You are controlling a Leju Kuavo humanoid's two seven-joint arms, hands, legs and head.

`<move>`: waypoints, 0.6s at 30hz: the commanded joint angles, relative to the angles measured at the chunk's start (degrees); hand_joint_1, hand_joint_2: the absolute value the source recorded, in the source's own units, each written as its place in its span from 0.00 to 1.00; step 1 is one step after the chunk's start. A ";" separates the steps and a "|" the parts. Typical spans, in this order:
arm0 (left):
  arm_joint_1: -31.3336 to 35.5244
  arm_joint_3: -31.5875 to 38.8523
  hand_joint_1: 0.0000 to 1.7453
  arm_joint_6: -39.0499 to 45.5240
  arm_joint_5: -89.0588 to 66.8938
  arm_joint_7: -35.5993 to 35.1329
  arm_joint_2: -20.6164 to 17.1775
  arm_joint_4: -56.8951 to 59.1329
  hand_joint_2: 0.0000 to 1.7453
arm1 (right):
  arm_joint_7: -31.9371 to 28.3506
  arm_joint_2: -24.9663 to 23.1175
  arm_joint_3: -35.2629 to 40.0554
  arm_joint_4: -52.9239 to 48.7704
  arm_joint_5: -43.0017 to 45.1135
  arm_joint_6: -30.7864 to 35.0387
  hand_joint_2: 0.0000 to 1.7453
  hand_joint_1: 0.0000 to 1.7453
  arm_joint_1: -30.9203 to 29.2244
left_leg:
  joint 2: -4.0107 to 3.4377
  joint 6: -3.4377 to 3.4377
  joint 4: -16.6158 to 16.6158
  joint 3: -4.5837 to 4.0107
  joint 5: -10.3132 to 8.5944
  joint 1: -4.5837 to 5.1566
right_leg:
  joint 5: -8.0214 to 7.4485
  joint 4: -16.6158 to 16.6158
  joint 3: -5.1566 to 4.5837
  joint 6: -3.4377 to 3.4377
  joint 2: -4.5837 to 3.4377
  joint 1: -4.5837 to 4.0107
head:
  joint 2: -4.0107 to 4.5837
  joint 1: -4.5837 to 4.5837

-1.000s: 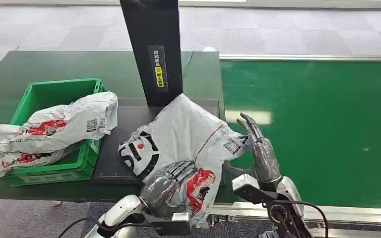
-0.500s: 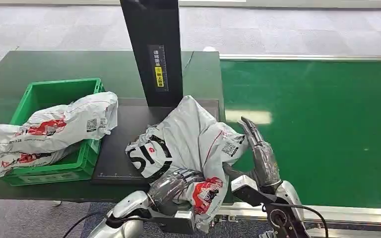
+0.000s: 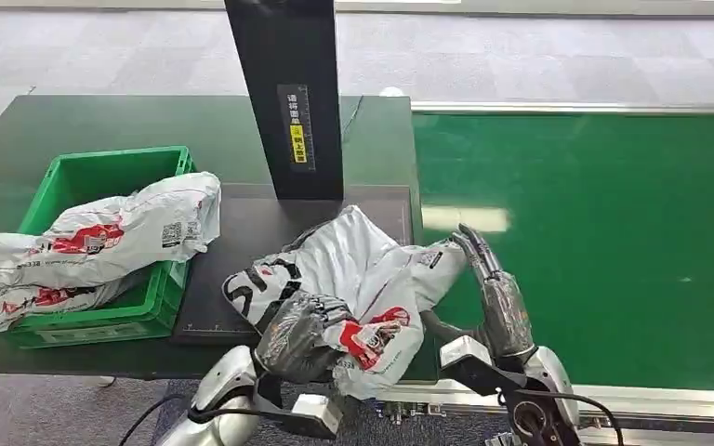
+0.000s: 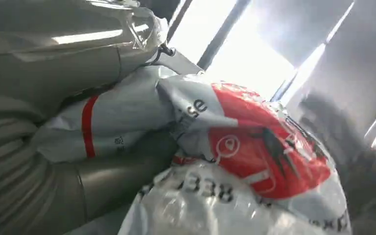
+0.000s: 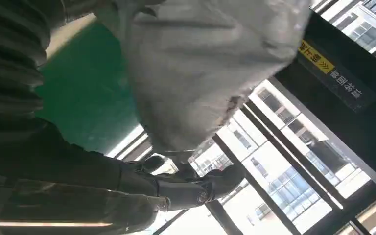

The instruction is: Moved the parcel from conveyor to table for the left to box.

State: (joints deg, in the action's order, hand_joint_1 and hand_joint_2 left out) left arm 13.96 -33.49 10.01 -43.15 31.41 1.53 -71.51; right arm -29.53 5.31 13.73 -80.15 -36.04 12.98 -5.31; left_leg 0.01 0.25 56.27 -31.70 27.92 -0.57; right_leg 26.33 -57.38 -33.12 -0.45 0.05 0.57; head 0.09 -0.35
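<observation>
At the near edge of the dark green bench (image 3: 102, 116), the left hand (image 3: 299, 336) has its dark fingers curled over the crumpled grey plastic parcel with red and black print (image 3: 353, 279), gripping its near end where the red patch shows. In the left wrist view the same parcel (image 4: 235, 147) lies pressed against that hand (image 4: 54, 181), the red print bulging beyond the grey cover.

Just beside it, toward the conveyor, the right hand (image 3: 493, 293) stands upright with its fingers extended and apart, their tips at or very near the parcel's conveyor-side corner; whether they touch it cannot be told. The right wrist view shows the grey plastic (image 5: 200, 68) above the spread dark fingers (image 5: 191, 188) of that hand.

The parcel lies on the flat black scale plate (image 3: 242, 242) at the bench's edge next to the bright green conveyor belt (image 3: 595, 242), with its near end hanging over the bench's near edge.

Near the bench's left edge sits a green plastic crate (image 3: 84, 177) holding two more grey printed parcels (image 3: 93, 246) that spill over its rim.

Farther back, a tall black post with a yellow label (image 3: 288, 93) rises from the far side of the plate, and beyond the bench lies a grey tiled floor (image 3: 521, 56).
</observation>
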 commanded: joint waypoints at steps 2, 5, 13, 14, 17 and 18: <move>-0.80 1.00 1.00 0.33 -0.05 0.33 -1.36 -3.80 1.00 | 0.27 0.18 -0.77 -0.07 0.00 -0.38 1.00 0.00 -0.19 | -0.07 -0.01 -0.11 0.12 -0.01 0.01 | -0.03 0.12 0.10 0.03 -0.06 0.00 | 0.00 0.00; -1.64 2.45 1.00 4.39 1.78 3.14 -0.69 -5.05 1.00 | 0.30 0.32 -0.79 -0.19 0.07 -0.39 1.00 0.00 -0.09 | -0.07 -0.01 -0.07 0.07 0.00 0.00 | -0.03 0.08 0.06 0.02 -0.06 -0.01 | 0.00 -0.02; -8.53 6.99 1.00 21.40 -11.96 0.55 -6.44 -22.19 1.00 | 0.33 1.19 -1.45 -0.47 0.45 -0.49 1.00 0.00 1.19 | -0.17 0.02 -0.03 0.05 0.06 -0.01 | 0.01 0.01 -0.01 0.04 -0.17 -0.02 | 0.00 0.02; -8.53 6.99 1.00 21.40 -11.96 0.55 -6.44 -22.19 1.00 | 0.33 1.19 -1.45 -0.47 0.45 -0.49 1.00 0.00 1.19 | -0.10 0.01 -0.03 0.02 0.04 0.00 | 0.00 0.02 -0.03 0.03 -0.11 -0.01 | 0.00 0.02; -8.42 6.84 1.00 21.32 -12.03 0.47 -6.22 -22.06 1.00 | 0.32 1.17 -1.45 -0.50 0.46 -0.49 1.00 0.00 1.16 | -0.08 0.00 -0.02 0.02 0.02 0.00 | 0.00 0.02 0.00 0.02 -0.07 -0.01 | 0.00 0.00; -8.06 6.70 1.00 22.23 -12.91 0.47 -6.01 -21.29 1.00 | 0.31 1.13 -1.43 -0.49 0.47 -0.51 1.00 0.00 1.12 | -0.07 0.00 -0.02 0.01 0.01 0.00 | 0.00 0.02 -0.01 0.02 -0.06 -0.01 | 0.00 0.00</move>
State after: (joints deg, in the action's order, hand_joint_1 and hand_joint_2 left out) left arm 7.00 -27.74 31.06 -54.66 32.33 -2.25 -89.85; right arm -29.40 6.43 12.92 -80.87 -35.69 12.92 -3.97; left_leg -0.01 0.26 56.26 -31.72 27.94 -0.58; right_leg 26.35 -57.38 -33.14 -0.44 0.04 0.56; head 0.09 -0.35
